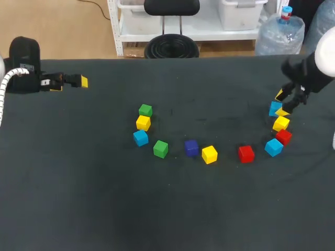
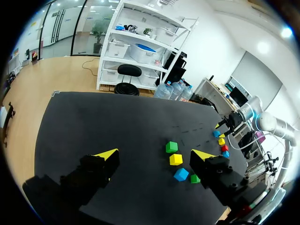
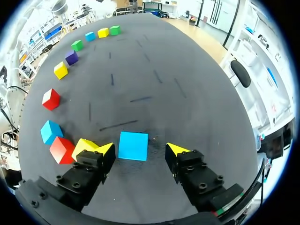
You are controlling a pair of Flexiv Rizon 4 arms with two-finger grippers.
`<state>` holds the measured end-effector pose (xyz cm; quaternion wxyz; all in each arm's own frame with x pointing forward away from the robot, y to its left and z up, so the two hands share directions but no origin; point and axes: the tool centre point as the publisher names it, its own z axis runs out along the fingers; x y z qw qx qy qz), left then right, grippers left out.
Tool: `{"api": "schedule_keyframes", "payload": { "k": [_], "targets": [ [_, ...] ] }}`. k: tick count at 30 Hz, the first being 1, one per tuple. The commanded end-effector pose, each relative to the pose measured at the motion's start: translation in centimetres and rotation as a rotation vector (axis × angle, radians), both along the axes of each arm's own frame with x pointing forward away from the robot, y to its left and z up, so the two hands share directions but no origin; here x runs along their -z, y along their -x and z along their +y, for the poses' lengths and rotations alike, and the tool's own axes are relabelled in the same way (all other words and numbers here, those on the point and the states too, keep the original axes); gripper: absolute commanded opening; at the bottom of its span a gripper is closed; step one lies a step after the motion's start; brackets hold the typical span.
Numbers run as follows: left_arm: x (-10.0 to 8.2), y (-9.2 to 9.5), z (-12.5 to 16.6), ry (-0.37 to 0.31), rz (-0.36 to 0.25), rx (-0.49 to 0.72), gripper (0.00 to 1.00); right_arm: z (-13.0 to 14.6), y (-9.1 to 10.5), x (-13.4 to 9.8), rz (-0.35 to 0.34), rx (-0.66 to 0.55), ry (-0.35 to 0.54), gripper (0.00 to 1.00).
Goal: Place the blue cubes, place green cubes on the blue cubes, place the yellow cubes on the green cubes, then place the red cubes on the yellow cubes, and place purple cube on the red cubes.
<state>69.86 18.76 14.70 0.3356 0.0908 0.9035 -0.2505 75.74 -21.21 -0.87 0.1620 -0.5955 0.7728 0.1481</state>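
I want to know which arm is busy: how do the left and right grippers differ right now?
The left gripper is off near the table's left edge, while the right gripper is down at a blue cube. The left gripper has nothing between its fingers, while the right gripper has that cube between its fingers, with a gap on each side. Both are open.

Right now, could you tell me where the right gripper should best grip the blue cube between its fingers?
Probably its two opposite side faces, from straight above: the blue cube lies flat and square between the right gripper's open fingers, top uncovered.
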Motion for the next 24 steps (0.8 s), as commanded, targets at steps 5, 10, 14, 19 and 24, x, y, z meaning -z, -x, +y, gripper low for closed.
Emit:
{"api": "schedule_keyframes", "payload": {
  "k": [5, 10, 14, 19, 24],
  "targets": [
    [-0.2, 0.0, -0.2, -0.009, 0.008, -0.005, 1.0, 0.3, -0.3, 0.4, 0.008, -0.006, -0.007, 0.39],
    [-0.2, 0.0, -0.2, -0.009, 0.008, -0.005, 1.0, 0.4, -0.2, 0.5, 0.011, -0.01, -0.013, 0.0],
    [-0.2, 0.0, -0.2, -0.009, 0.008, -0.005, 1.0, 0.6, 0.0, 0.4, 0.012, -0.011, -0.014, 0.0],
    [-0.2, 0.0, -0.2, -0.009, 0.008, -0.005, 1.0, 0.9, 0.1, -0.4, 0.006, -0.01, -0.013, 0.0],
    [-0.2, 0.0, -0.2, -0.009, 0.008, -0.005, 1.0, 2.0, 0.0, -1.6, -0.012, -0.016, -0.017, 0.0]
  ]
}}
